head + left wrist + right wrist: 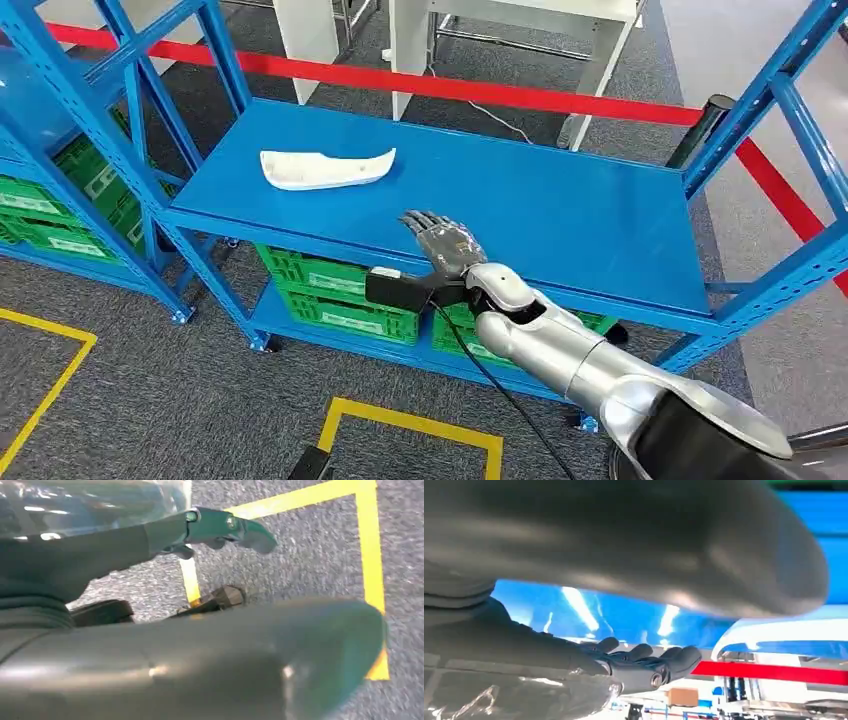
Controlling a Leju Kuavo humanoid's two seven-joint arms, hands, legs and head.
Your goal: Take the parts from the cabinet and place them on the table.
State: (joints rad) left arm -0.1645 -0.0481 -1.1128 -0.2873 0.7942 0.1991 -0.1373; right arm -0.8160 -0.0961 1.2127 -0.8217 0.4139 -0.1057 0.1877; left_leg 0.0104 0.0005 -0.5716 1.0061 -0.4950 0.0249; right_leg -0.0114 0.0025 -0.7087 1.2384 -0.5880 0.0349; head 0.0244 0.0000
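The white part (328, 168), a long curved shell-like piece, lies flat on the blue shelf (560, 215) of the cabinet, toward the shelf's back left, with bare blue surface all around it. The right hand (445, 245) reaches in over the front edge of that same shelf, well apart from the part and to its right; its dark fingers are stretched out flat and slightly spread, and it holds nothing. In the right wrist view the hand (639, 662) shows the same way, fingers extended over the glossy blue surface with nothing between them. The silver right arm (580, 355) runs back from it toward the lower right, a black cable hanging under the wrist. The left hand (220, 527) hangs low over grey carpet (310, 555) marked with yellow tape lines (370, 555); its fingers are extended and apart, holding nothing. Green crates (330, 295) sit on the lower shelf beneath, and more green crates (70, 205) fill the neighbouring blue rack on the left. A red tape barrier (450, 88) runs behind the cabinet
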